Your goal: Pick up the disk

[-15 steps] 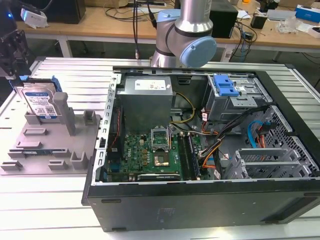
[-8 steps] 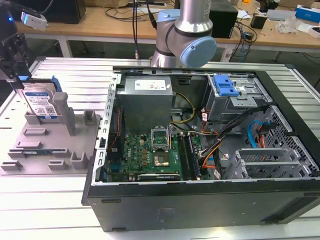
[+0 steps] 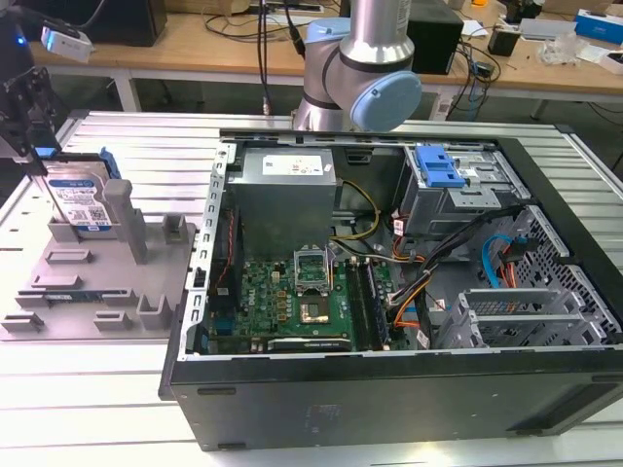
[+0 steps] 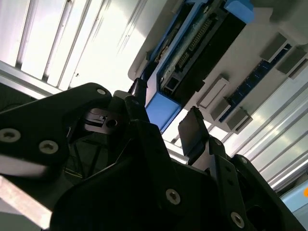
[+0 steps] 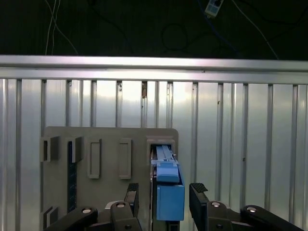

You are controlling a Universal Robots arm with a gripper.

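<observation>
The disk [image 3: 80, 199] stands on edge in a slot at the far end of a grey fixture [image 3: 97, 292], at the exterior view's left. It is silver-grey with a white-and-blue label and a blue rail. My gripper [image 3: 41, 156] hangs just above its top edge. In the first wrist view the black fingers [image 5: 198, 192] straddle the disk's blue rail [image 5: 169, 190], with gaps on both sides, so my gripper [image 5: 165, 192] is open. The second wrist view shows the disk [image 4: 202, 48] edge-on, and my gripper [image 4: 166, 113] sits around its blue end without holding it.
An open black computer case [image 3: 389, 389] takes up the middle and right, with a grey power supply [image 3: 287, 199] and a blue drive bracket [image 3: 436, 167] inside. The arm's base [image 3: 365, 68] rises behind it. The fixture [image 5: 110, 139] has several other slots and posts, and lies on a ribbed metal table [image 3: 97, 389].
</observation>
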